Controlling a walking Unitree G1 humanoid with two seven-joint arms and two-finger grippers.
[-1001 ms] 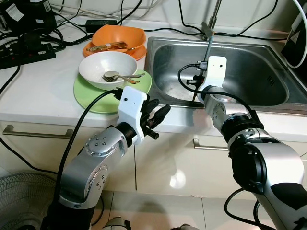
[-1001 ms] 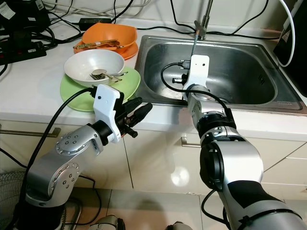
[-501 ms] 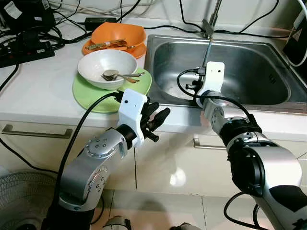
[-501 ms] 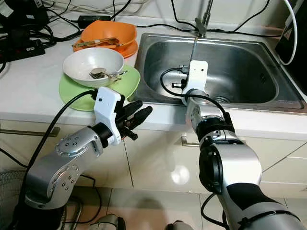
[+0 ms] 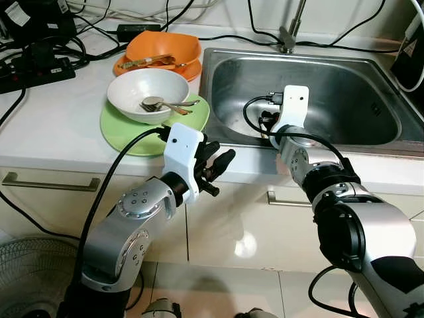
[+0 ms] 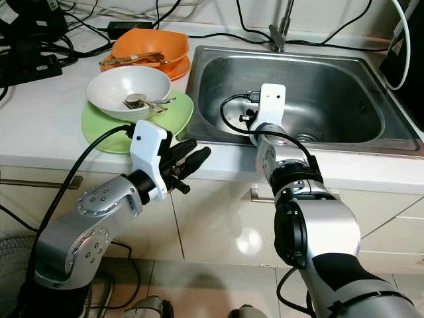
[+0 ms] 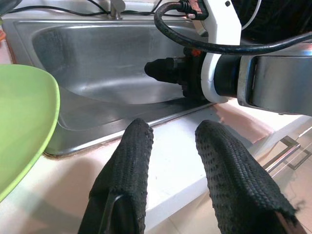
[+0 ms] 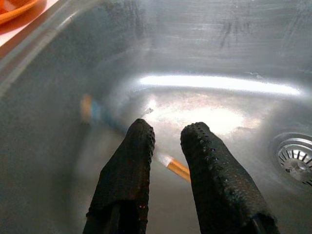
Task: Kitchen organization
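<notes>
Cutlery, a blurred orange-tipped utensil (image 8: 173, 167), is falling to the floor of the sink (image 6: 344, 73), just past the right gripper (image 8: 165, 134), whose fingers are standing slightly parted and empty; the risk, I judge, is the tips skidding on wet steel and knocking it toward the drain (image 8: 296, 159); the left gripper (image 5: 215, 161) is hovering parted, empty, beside the green plate (image 5: 126, 132).

No readable text, labels, brands or nos. anywhere. The black box (image 5: 36, 20) at the counter's back corner has a white sticker (too small and blurred to read).
</notes>
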